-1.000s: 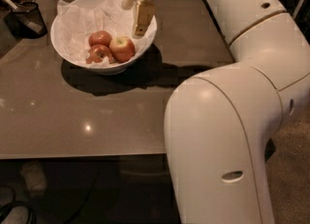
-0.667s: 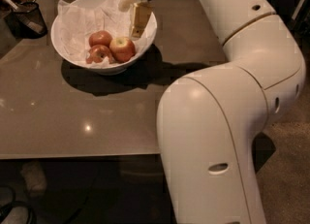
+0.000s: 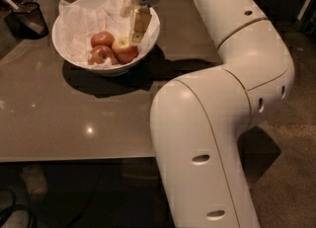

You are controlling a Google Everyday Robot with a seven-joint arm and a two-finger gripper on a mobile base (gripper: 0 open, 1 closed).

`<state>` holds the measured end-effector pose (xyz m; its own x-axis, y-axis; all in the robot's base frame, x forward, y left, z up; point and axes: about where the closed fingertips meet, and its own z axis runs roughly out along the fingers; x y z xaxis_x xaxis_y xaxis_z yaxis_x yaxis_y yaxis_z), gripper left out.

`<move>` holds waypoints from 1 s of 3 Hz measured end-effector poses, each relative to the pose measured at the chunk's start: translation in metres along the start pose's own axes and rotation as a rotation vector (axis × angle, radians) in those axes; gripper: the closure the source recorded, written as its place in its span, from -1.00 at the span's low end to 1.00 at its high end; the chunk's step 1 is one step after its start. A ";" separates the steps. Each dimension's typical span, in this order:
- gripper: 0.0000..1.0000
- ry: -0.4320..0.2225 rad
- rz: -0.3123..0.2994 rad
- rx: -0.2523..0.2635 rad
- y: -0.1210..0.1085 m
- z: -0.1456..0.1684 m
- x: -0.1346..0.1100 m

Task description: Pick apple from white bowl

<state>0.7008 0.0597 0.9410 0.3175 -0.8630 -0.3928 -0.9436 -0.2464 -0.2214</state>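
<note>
At the far left edge of the table [image 3: 74,118], a small dark mesh basket [image 3: 27,17] stands apart from the work and has no part in it. Next to it sits the white bowl [image 3: 63,54], wide, round and glossy, lined with crumpled white paper [image 3: 81,22] that probably cushions the fruit and keeps it nested low at the centre. Two darker red apples [image 3: 102,38] lie touching each other on the left of that nest. The apple [image 3: 125,49], red-orange with a pale patch at its dimple, rests against them on the right, smooth and round, so it may roll if nudged. Just above and behind it hangs the gripper [image 3: 129,27], its two pale flat fingers spread and angled down into the bowl, holding nothing, seemingly lined up to straddle the fruit. Rightward, the arm [image 3: 237,74], thick and glossy white, arches back over the shiny grey tabletop.
</note>
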 end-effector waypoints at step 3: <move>-0.44 -0.011 0.051 -0.030 -0.005 0.021 0.014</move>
<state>0.7125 0.0578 0.9176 0.2697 -0.8700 -0.4127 -0.9609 -0.2152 -0.1743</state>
